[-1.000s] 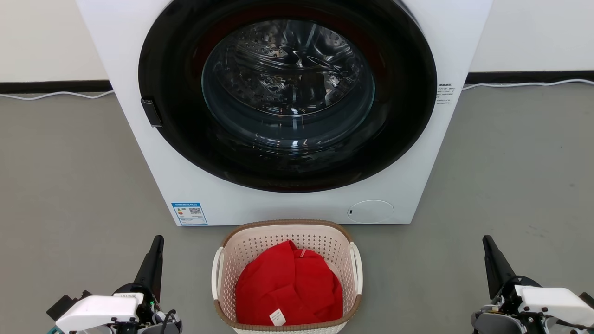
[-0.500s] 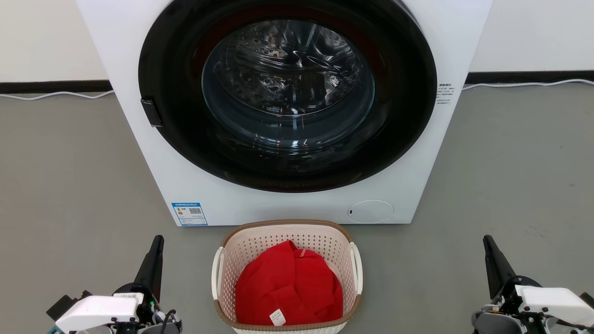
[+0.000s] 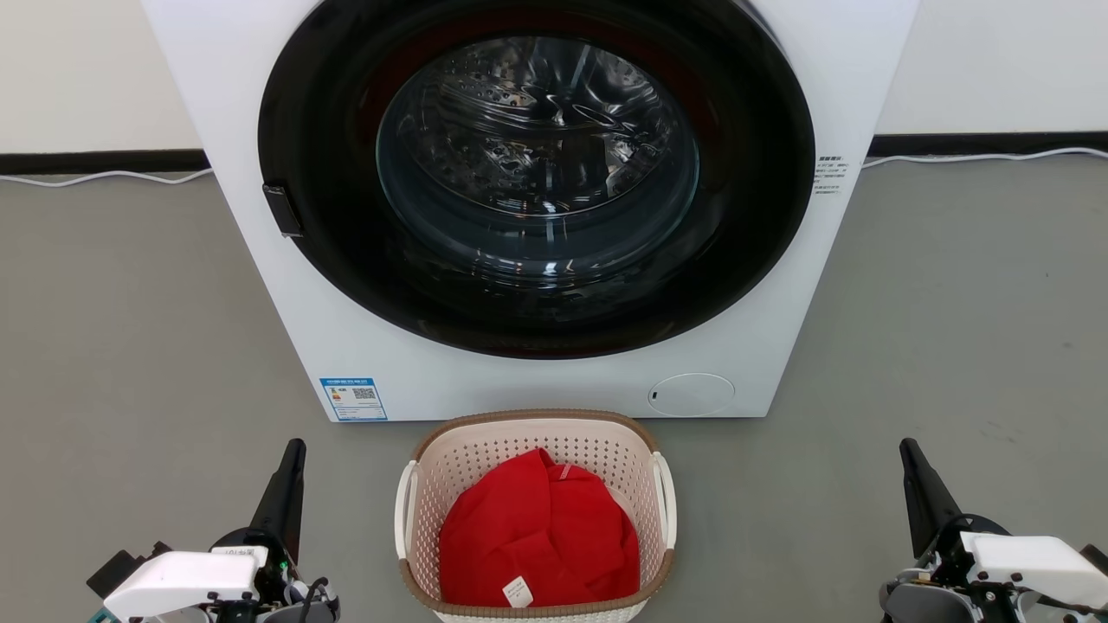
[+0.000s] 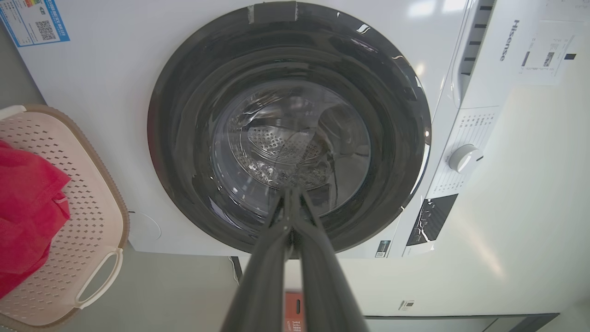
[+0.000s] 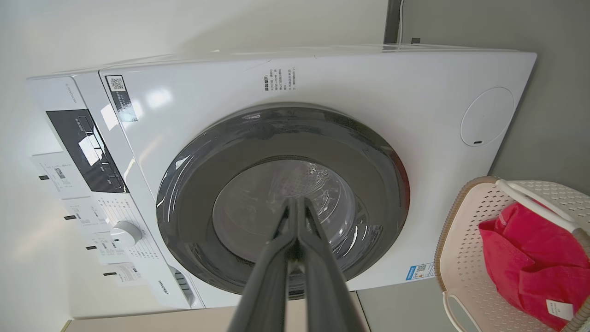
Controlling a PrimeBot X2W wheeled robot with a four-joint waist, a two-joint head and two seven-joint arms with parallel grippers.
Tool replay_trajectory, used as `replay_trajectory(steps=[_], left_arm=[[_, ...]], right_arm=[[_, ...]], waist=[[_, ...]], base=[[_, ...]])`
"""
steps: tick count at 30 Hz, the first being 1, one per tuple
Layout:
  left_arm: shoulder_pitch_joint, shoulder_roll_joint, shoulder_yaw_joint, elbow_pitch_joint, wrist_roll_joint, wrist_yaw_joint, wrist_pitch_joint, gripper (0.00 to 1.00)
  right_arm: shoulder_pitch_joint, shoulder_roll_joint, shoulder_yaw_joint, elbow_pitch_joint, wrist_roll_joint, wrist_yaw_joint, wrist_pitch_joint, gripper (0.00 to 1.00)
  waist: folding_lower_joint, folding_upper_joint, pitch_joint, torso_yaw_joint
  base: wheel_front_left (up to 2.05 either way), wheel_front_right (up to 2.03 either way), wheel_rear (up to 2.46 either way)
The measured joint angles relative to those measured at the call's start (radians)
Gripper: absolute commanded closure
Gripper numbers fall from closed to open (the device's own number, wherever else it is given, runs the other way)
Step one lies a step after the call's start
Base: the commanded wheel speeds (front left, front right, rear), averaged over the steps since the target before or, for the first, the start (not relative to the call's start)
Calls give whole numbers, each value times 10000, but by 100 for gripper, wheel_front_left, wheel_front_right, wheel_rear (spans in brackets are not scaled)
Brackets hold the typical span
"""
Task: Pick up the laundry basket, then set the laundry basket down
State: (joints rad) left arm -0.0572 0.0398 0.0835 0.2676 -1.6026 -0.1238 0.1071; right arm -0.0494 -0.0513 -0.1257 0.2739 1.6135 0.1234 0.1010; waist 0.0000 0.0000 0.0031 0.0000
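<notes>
At the lower left of the head view the left arm rests low, its white wrist housing lying nearly level at the bottom edge. The left claw point(image 3: 294, 450) rises from it, leaning slightly right, with its two dark fingers pressed together on nothing. In the left wrist view the same closed fingers point at the glass door point(image 3: 537, 173) of the washing machine point(image 3: 519, 385). The machine fills the upper centre and stands on the grey floor point(image 3: 130, 303). Bottom centre, the laundry basket point(image 3: 485, 459) sits upright on the floor just in front of the machine's base; it seems to stand a little clear of the front panel, though the angle leaves that unsure. A crumpled red cloth point(image 3: 537, 536) lies inside it, and both white side handles are free, well apart from either claw. At the lower right the right arm mirrors the left. The right claw point(image 3: 909, 450) points up and leans slightly left, its fingers also shut tight and holding nothing.
</notes>
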Motion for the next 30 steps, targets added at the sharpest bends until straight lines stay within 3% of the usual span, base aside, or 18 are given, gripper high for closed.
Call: replay_trajectory(steps=[30], left_arm=[[0, 0, 0, 0, 0, 0, 0, 100]], right_arm=[[-2, 15, -19, 0, -6, 0, 4, 100]], waist=[[0, 0, 0, 0]], base=[[0, 0, 0]])
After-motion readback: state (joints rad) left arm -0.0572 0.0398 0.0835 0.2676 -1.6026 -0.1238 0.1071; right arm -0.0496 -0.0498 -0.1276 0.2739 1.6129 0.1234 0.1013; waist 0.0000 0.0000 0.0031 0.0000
